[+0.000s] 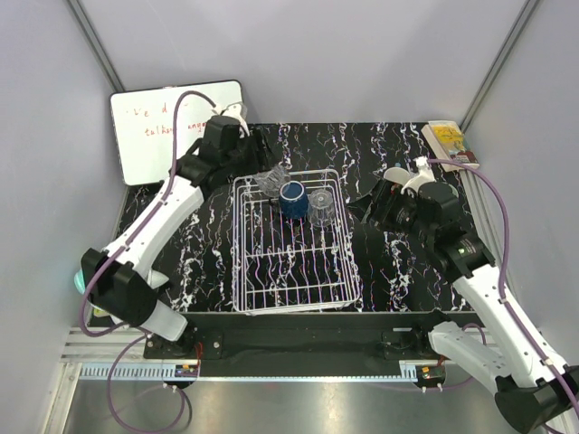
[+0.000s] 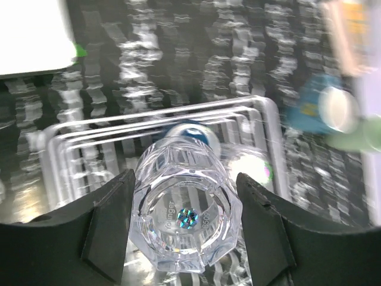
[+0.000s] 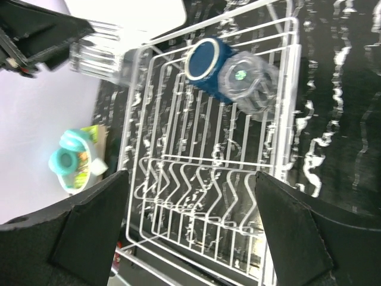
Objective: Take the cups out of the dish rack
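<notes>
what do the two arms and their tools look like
Both arms are white shells with black joints: left arm, right arm. A thin purple cable loops along each. The left tool and right tool have broad matte black wedge-shaped fingers.

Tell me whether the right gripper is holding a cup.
No, the right gripper stands open, nothing between its fingers but the dish rack beyond.
</notes>
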